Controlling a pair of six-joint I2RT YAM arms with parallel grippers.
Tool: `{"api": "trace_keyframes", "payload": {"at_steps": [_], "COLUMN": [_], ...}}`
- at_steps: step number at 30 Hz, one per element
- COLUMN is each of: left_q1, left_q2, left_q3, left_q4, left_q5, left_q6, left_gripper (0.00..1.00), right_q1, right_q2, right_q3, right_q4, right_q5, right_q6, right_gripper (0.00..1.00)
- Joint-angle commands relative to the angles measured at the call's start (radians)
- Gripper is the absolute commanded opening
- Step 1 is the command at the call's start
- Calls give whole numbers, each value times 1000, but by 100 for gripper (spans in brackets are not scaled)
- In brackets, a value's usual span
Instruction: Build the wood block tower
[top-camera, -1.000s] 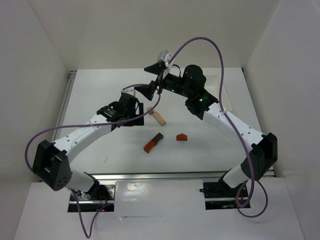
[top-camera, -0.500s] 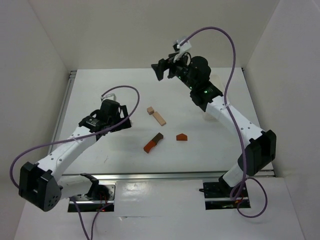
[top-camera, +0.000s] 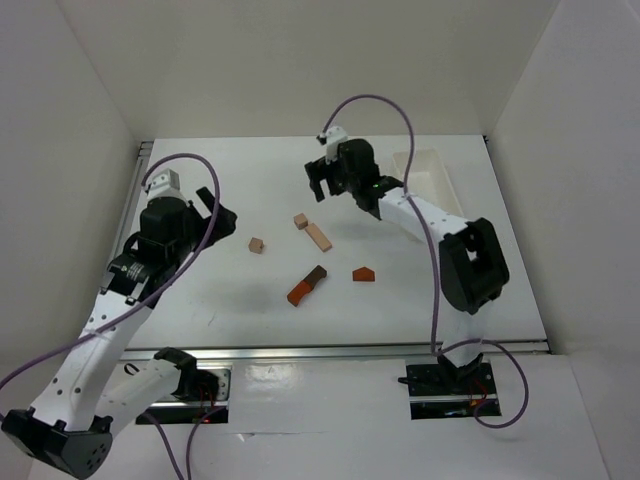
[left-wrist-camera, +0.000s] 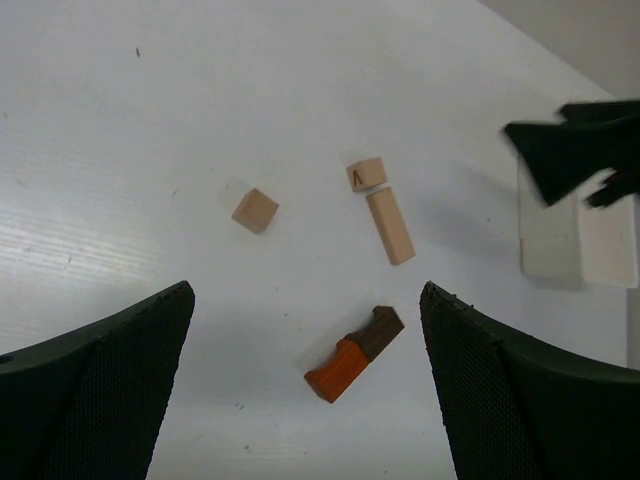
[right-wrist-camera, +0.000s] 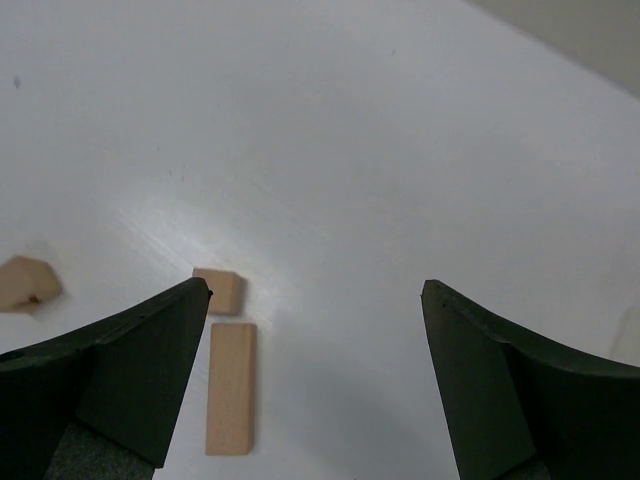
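Note:
The blocks lie apart on the white table, none stacked. A dark brown and orange-red long bar lies in the middle, also in the left wrist view. An orange-red house-shaped piece lies to its right. A tan bar and a tan cube lie end to end. Another tan cube sits alone to the left. My left gripper is open, empty and high at the left. My right gripper is open and empty above the far side of the blocks.
A white rectangular tray stands at the back right and shows in the left wrist view. White walls close the table on the left, back and right. A metal rail runs along the near edge.
My left arm has pulled back to the left and risen, uncovering the lone tan cube. My right arm has folded in and its gripper has come down over the far middle of the table.

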Motion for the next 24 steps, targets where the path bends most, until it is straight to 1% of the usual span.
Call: {"api": "trace_keyframes", "payload": {"at_steps": [1,2,3,5,6,7,8,10,11,13,14,16,19,20,22,23,24], "left_q1": [19,28,44,123,157,227,257,300,300,309,309,309,309,309,309,309,309], "left_q2": [69,105,141,239,261,277,287,287,287,249,238,208,188,176,175,175,166], "left_q3": [64,80,98,149,149,138,124,85,69,37,37,12,-14,-24,-34,-34,-43], "left_q4": [52,52,34,34,34,81,101,142,143,143,133,120,109,109,109,95,95], "left_q5": [6,21,76,179,292,348,398,475,476,416,395,362,350,350,363,364,364], "left_q6": [8,8,8,52,53,62,74,86,86,86,77,77,57,57,57,57,57], "left_gripper": [99,99,99,99,98,96,96,96,96,96,98,98,99,99,99,99,99], "right_q1": [61,75,86,116,126,126,151,165,176,176,176,185,185,185,185,185,185], "right_q2": [84,102,118,165,179,193,223,251,271,285,285,306,331,331,342,354,354], "right_q3": [35,35,44,57,57,70,70,105,106,115,124,124,133,133,142,142,142], "right_q4": [-61,-62,-62,-62,-49,-49,-49,-49,-49,-37,-37,-37,-37,-37,-46,-46,-46], "right_q5": [3,14,28,28,28,28,49,95,116,130,130,130,130,130,130,121,121], "right_q6": [-51,-60,-60,-60,-60,-60,-42,-42,-33,-33,-24,-15,-4,-4,-4,-4,-4], "right_gripper": [94,94,94,94,94,94,93,93,93,91,89,87,87,83,82,79,77]}}
